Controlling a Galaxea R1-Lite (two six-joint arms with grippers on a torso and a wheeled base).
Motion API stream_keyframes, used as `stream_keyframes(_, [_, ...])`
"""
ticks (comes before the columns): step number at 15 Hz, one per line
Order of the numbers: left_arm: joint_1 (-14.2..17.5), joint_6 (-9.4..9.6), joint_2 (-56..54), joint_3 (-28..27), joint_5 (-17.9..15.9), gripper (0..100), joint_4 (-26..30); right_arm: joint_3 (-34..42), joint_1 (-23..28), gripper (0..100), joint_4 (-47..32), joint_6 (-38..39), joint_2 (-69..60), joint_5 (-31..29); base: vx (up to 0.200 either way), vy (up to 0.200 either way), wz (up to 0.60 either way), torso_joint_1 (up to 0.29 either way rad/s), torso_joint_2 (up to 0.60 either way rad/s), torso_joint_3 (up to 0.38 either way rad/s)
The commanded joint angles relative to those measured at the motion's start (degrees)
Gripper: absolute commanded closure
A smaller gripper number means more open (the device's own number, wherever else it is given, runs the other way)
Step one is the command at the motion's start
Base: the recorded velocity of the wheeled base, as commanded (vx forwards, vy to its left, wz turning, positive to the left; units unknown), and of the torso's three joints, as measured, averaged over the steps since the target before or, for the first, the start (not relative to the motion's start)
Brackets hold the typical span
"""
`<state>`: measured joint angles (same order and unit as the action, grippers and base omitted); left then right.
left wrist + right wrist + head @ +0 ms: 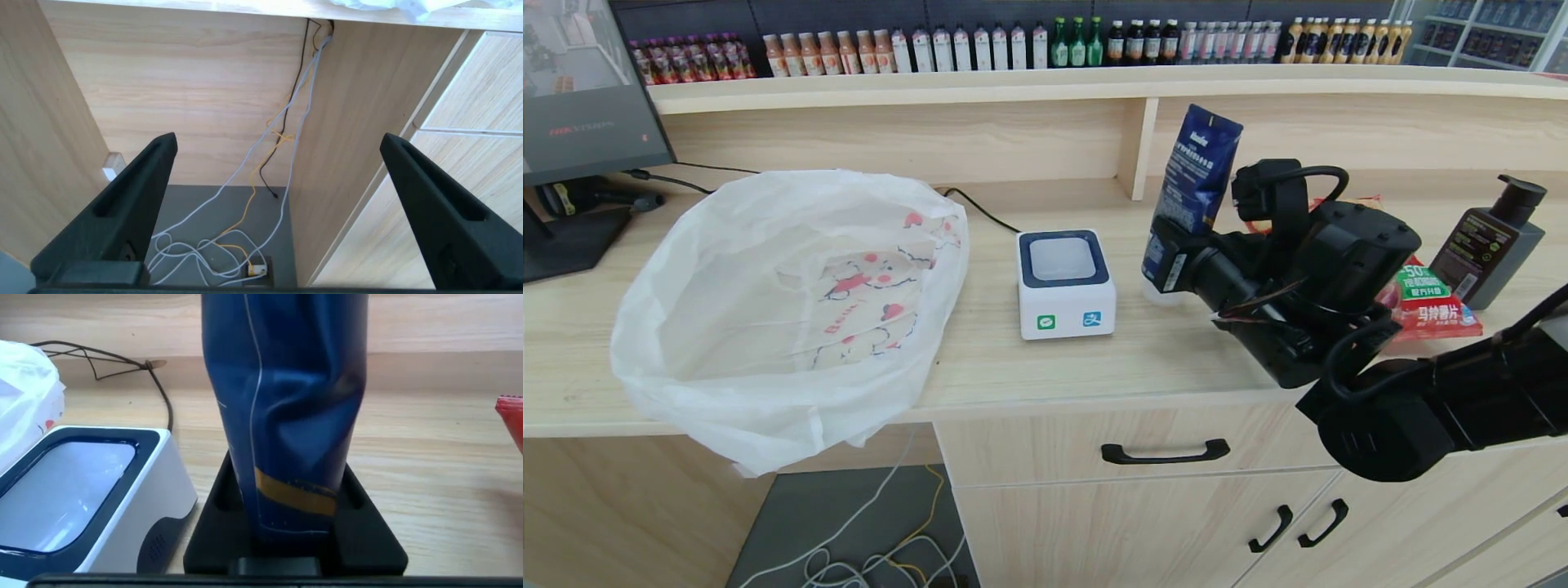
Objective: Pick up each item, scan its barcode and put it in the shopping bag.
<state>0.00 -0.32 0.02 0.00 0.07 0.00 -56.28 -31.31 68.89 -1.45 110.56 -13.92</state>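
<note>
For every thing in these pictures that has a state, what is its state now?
shopping bag: open on the counter, seems empty.
scanner: on the counter, window up, nothing over it.
blue pouch: upright, gripped by the right end effector.
pump bottle: upright on the counter, untouched.
red snack packet: lying on the counter.
left end effector: open, holding nothing.

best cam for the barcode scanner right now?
Head view: whole scanner, unobstructed on the counter. Right wrist view crops it at the frame edge; left wrist view faces the space under the counter.
</note>
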Motion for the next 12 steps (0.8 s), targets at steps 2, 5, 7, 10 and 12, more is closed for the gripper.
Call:
stream_keyframes(2, [0.0,-0.03,0.0,0.0,0.0,0,0.0,0.1,-0.1,100,0.2,-0.7,-3.0,0.1,0.000,0.000,0.00,0.000,0.00,0.000])
stream_keyframes(5, [0.0,-0.03,0.0,0.0,0.0,0,0.0,1.4,-0.1,100,0.1,-1.7,-6.7,0.4,0.000,0.000,0.00,0.000,0.00,0.000])
stream_keyframes(7, [0.0,-0.03,0.0,0.0,0.0,0,0.0,3.4,-0.1,100,0.0,-1.9,-9.2,0.4,0.000,0.000,0.00,0.000,0.00,0.000])
stream_keyframes(10, [0.0,-0.03,0.0,0.0,0.0,0,0.0,10.0,-1.1,100,0.0,-1.9,-15.1,2.0,0.000,0.000,0.00,0.000,0.00,0.000])
stream_keyframes(12, [0.0,-0.03,0.0,0.0,0.0,0,0.0,15.0,-1.2,100,0.0,-1.9,-18.9,4.3,0.000,0.000,0.00,0.000,0.00,0.000])
